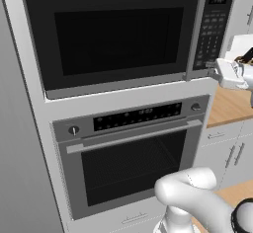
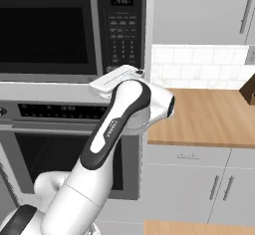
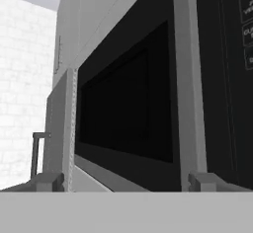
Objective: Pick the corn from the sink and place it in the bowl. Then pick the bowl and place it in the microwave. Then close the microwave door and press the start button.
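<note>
1. Nearest the left base camera, one white arm [image 1: 197, 197] is rising from the lower right corner; in the right base view the same arm [image 2: 112, 129] is crossing the picture toward the appliances.
2. One gripper [image 3: 126, 182] is sitting just off the lower right corner of the microwave door [image 1: 116, 39], beside the foot of its vertical steel handle [image 1: 196, 29]. Two finger tips [image 3: 49, 181] are showing in the hand view, spread wide apart with nothing between them; I cannot tell whether either is touching the door.
3. One microwave [image 2: 64, 30] is sitting built into the tall cabinet, its single door lying flush with the frame, and the dark window [image 3: 128, 108] is hiding the inside.
4. One dark keypad strip [image 1: 211, 29] is running down the microwave's right side, with one small display [image 2: 122, 0] at its top.
5. One larger oven [image 1: 133, 158] is standing directly below the microwave, carrying one horizontal handle bar [image 1: 133, 135] and two round knobs [image 1: 73, 130], one at each end of its control panel.
6. One wooden counter [image 2: 209, 114] is stretching to the right of the appliances, over pale drawers and cabinet doors [image 2: 199, 184].
7. One white tiled wall [image 2: 199, 64] is rising behind that counter.
</note>
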Tool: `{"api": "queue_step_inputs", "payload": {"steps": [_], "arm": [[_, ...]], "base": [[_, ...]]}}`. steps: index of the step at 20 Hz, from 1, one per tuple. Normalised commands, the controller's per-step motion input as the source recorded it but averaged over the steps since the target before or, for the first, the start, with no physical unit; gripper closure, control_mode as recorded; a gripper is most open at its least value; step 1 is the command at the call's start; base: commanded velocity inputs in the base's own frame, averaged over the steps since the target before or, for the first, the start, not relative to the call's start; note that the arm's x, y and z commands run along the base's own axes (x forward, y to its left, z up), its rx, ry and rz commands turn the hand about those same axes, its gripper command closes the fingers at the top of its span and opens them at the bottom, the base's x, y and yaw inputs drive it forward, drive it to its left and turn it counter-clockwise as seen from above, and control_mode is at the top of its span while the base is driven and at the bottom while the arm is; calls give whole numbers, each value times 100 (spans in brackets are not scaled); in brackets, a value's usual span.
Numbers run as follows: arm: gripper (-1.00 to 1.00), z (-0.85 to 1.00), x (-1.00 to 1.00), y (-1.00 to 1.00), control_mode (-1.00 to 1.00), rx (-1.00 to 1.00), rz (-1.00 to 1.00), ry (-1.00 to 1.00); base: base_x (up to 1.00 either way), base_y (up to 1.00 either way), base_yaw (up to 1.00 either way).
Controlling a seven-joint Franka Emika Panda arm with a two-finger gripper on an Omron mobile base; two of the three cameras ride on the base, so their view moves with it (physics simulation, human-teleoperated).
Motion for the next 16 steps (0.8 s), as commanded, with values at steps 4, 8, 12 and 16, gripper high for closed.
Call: {"api": "queue_step_inputs", "payload": {"steps": [4, 8, 12, 16], "arm": [[-100, -18, 21, 0, -100, 0, -8, 0], [-100, -19, 33, 0, -100, 0, -6, 0], [-100, -14, 38, 0, -100, 0, -4, 0], [-100, -3, 33, 0, -100, 0, -4, 0]], "base": [[0, 0, 0], [0, 0, 0], [0, 0, 0], [0, 0, 0]]}}
